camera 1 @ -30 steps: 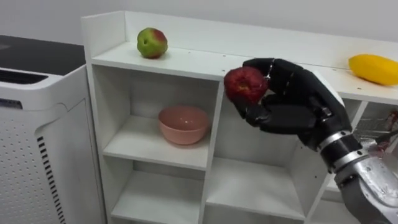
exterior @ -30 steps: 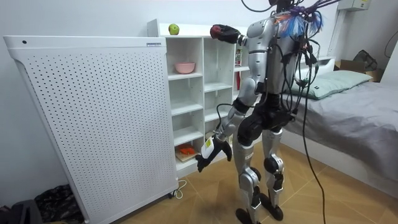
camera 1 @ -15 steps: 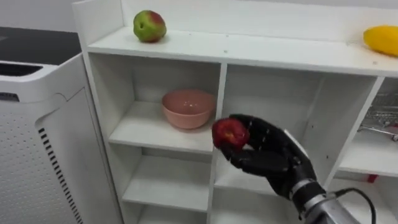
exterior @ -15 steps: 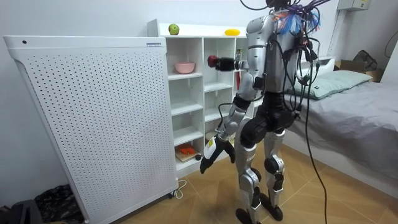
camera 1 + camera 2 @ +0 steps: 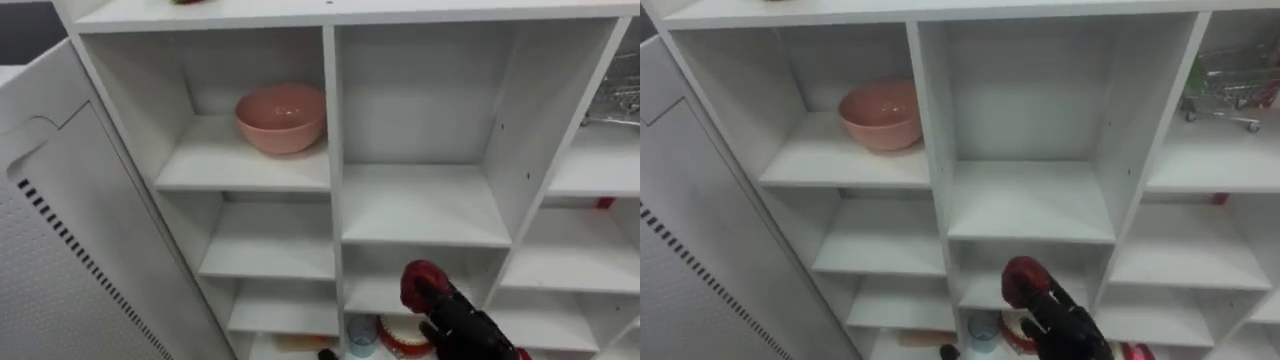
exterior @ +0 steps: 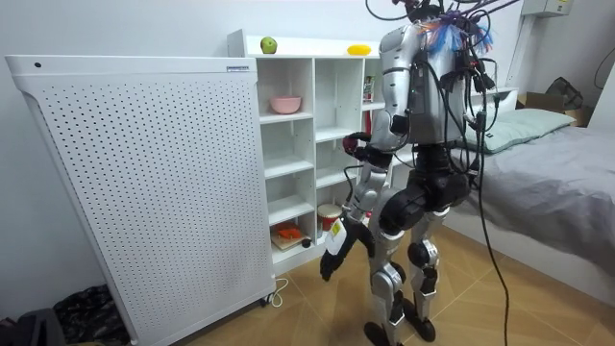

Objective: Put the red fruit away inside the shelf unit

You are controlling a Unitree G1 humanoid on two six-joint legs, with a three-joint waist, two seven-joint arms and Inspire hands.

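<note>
Red apple (image 5: 422, 281) held in right hand (image 5: 462, 325), dark fingers curled round it from below. Low in the eye view, about 5 o'clock, in front of the middle column of the white closet (image 5: 331, 120)

Edges: apple sits level with the open compartment under the middle column's wide shelf; cannot tell if it is past the front edge. Upright divider close at its 9 o'clock, the other divider about as close at 3 o'clock. Compartment at 12 o'clock is bare

Pink bowl (image 5: 281, 117) at 11 o'clock from the apple, upright in the left column, near the divider. Blue cup (image 5: 362, 335) and red-and-white round thing (image 5: 392, 336) at 7 o'clock, lowest shelf. Small wire cart (image 5: 1228, 95) at 2 o'clock, right column

Room view: robot stands facing the closet, knees bent, on wooden floor (image 6: 307, 322). Left hand (image 6: 332, 261) hangs low by the bottom shelves, state not readable. White perforated panel (image 6: 144, 173) at the closet's 9 o'clock. Green apple (image 6: 268, 45) and yellow fruit (image 6: 359, 49) on the closet top. Bed (image 6: 548, 144) behind the robot at 3 o'clock
</note>
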